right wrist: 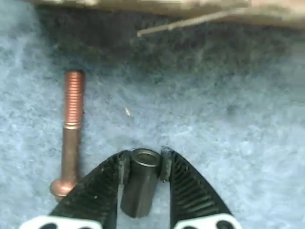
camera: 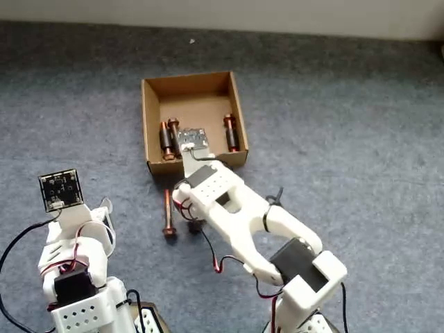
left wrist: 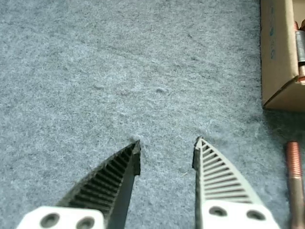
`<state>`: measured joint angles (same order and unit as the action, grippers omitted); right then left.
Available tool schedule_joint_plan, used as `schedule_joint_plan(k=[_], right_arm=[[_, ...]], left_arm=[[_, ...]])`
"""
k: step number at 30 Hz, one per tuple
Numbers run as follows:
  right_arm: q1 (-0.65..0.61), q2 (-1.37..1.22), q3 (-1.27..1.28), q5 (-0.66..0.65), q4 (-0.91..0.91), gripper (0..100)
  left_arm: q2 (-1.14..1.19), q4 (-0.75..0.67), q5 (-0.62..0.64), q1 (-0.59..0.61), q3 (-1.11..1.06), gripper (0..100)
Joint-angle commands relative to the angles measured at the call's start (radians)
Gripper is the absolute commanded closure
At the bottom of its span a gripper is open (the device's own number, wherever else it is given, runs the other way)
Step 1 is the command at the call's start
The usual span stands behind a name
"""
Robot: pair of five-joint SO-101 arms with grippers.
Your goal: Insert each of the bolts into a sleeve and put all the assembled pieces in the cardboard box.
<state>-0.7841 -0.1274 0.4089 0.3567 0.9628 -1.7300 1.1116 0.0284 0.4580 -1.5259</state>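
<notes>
Bolt (camera: pixel 168 214) lies centre-left in high view, just below cardboard box (camera: pixel 147 125), long axis toward it | right gripper (right wrist: pixel 143 155) clamps sleeve (right wrist: pixel 140 186) just beside, roughly parallel | left gripper (left wrist: pixel 167 148) spread, farther off.

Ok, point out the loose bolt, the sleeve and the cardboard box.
loose bolt (right wrist: pixel 70 152): right wrist view, on its smooth shank.
sleeve (right wrist: pixel 138 191): right wrist view, on its side wall.
cardboard box (camera: pixel 198 104): high view, on its bare floor.

Copper-coloured bolt (right wrist: pixel 71 138), dark grey sleeve (right wrist: pixel 139 183), brown cardboard box (camera: pixel 146 118). Carpet (camera: pixel 347 139) mottled blue-grey. Left gripper (left wrist: pixel 167 142) one side black, other white, both ribbed.
</notes>
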Motion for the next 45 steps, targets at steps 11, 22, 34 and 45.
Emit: schedule_joint_plan(k=[11, 22, 34, 45], right_arm=[[0.096, 0.116, 0.077, -0.416, -0.104, 86.5], [0.094, 0.116, 0.084, -0.385, -0.031, 85.0], [0.096, 0.024, 0.077, -0.384, -0.030, 99.5], [0.108, 0.610, 0.344, -0.224, -0.068, 99.5]], left_arm=[[-0.010, -0.021, -0.009, 0.013, 0.004, 80], [-0.010, -0.021, -0.017, 0.013, 0.004, 80], [-0.010, -0.021, -0.063, 0.013, -0.001, 80], [-0.008, -0.021, -0.063, 0.005, -0.002, 80]])
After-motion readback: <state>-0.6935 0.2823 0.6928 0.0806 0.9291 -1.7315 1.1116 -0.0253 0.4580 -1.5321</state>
